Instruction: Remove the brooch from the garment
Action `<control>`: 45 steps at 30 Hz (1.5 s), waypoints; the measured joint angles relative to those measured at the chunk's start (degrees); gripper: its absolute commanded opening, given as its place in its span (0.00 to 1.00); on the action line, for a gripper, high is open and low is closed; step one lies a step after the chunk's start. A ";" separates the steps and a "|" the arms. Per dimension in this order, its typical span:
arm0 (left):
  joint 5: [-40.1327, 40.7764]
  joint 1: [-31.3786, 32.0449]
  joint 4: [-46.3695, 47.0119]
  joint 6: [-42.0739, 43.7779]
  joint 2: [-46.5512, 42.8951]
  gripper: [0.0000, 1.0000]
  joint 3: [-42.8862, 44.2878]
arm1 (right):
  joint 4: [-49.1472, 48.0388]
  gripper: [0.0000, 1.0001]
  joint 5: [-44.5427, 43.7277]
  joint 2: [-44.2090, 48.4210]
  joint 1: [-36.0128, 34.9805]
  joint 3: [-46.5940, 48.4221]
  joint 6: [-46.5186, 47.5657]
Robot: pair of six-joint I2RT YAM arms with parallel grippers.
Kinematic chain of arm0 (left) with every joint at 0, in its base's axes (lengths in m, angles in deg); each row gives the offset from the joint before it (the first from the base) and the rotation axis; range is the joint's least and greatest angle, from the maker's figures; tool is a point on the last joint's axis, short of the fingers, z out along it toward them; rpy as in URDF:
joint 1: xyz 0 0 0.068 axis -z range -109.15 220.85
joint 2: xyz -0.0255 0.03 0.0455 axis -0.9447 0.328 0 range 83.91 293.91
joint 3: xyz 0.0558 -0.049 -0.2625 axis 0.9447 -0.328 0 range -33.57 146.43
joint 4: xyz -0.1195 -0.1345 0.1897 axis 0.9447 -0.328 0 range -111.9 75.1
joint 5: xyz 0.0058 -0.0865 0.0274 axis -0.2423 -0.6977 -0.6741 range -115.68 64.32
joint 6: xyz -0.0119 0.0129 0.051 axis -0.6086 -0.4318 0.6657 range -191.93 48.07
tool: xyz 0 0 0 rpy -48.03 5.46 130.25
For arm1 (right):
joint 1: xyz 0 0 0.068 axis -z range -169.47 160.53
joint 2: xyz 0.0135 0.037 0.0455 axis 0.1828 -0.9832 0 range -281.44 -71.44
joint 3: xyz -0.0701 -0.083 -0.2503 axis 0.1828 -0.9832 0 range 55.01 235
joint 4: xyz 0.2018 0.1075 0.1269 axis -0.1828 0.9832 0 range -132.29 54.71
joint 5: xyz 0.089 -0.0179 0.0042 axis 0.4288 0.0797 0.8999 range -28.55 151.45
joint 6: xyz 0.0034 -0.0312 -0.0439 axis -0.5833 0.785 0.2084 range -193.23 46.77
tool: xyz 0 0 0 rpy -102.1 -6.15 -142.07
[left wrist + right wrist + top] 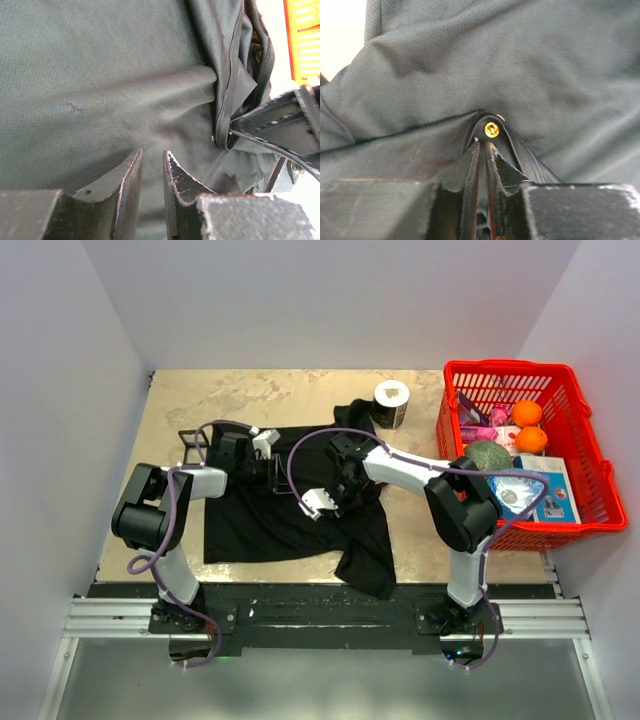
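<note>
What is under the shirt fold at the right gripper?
A small golden brooch shows under the fold of the garment, just beyond the right gripper. The cloth hides its pin.

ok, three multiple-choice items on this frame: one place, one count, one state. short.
1. Where is the brooch? A) just past the right end effector's fingertips, in a cloth fold B) clamped between those fingertips C) out of the right wrist view
2. How many oranges in the red basket? A) one B) two C) four
3. The garment is: A) folded in a neat square B) hanging off the basket C) spread rumpled on the table
Key: 1 A, it gleams just beyond the tips. 2 B, two round orange fruits show from above. 3 C, creased cloth covers the tabletop.
</note>
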 measured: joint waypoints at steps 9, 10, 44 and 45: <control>-0.02 -0.74 0.02 -0.02 0.90 0.28 0.00 | -1.09 0.25 0.00 -1.75 0.00 0.37 2.78; -0.04 -0.74 0.02 -0.02 1.11 0.28 0.00 | -1.16 0.25 0.00 -1.77 0.00 0.42 3.10; -0.76 -1.79 0.15 -0.04 2.58 0.28 0.66 | 6.56 0.31 1.46 -5.66 -1.31 6.27 11.23; -0.76 -1.81 0.17 -0.02 2.58 0.28 0.66 | 6.58 0.31 1.46 -5.66 -1.44 6.27 11.23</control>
